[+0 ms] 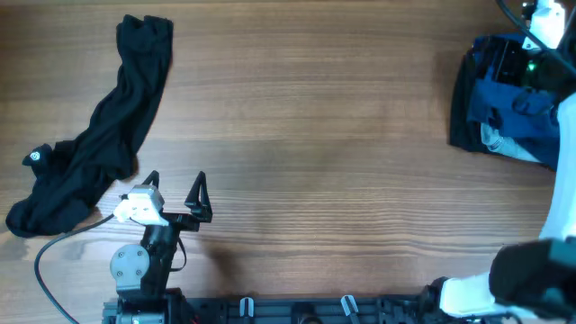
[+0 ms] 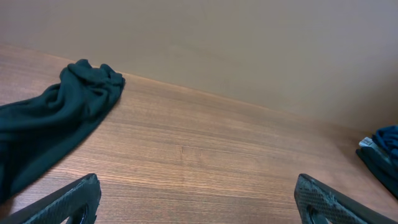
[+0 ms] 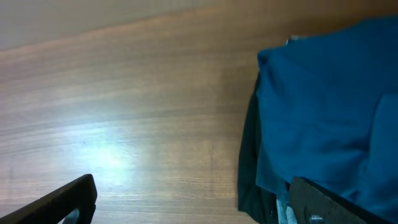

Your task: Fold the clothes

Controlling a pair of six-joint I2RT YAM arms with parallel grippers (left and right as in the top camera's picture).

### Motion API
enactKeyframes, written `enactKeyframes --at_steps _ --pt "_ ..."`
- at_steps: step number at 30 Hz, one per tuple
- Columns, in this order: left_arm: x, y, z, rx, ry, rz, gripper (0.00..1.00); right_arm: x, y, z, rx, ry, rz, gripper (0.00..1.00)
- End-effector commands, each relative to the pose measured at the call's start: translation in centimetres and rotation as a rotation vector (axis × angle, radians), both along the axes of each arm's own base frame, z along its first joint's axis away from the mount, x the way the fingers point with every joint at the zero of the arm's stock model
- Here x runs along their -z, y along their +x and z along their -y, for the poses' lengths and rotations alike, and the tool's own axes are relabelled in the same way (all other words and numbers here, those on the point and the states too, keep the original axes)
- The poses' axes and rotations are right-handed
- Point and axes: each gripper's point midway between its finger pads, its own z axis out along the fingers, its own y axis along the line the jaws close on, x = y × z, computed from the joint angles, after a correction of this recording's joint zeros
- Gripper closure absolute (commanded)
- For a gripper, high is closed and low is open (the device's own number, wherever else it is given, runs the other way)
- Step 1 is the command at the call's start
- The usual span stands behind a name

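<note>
A crumpled black garment (image 1: 94,135) lies unfolded at the far left of the table; it also shows in the left wrist view (image 2: 56,118). My left gripper (image 1: 175,187) is open and empty just right of its lower end; its fingers (image 2: 196,202) frame bare wood. A stack of clothes with a blue garment on top (image 1: 508,103) over a black one sits at the right edge. My right gripper (image 3: 193,199) is open, one finger over the blue garment (image 3: 323,106), holding nothing; in the overhead view it shows dark over the blue pile.
The wooden table (image 1: 315,135) runs between the two piles. My right arm's white body (image 1: 549,216) covers the right edge. A black cable (image 1: 54,261) curls near the left arm's base (image 1: 135,265) at the front.
</note>
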Motion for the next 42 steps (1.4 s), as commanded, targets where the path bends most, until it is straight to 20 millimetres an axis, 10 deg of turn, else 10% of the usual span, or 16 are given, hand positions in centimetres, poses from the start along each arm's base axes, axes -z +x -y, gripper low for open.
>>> enactKeyframes --at_steps 1,11,24,42 --pt "0.1 0.0 -0.2 -0.013 -0.004 0.002 0.00 -6.6 -2.5 -3.4 -0.054 -0.050 0.162 0.00" --pt "0.1 0.0 -0.2 -0.013 -0.004 0.002 0.00 -13.1 -7.2 -11.5 -0.253 -0.162 0.668 0.00" --pt "0.1 0.0 -0.2 -0.013 -0.004 0.002 0.00 0.9 -15.1 -12.9 -0.212 0.023 0.885 0.00" --pt "0.1 0.0 -0.2 -0.013 -0.004 0.002 0.00 10.3 -16.5 -10.7 -0.020 0.111 0.779 0.00"
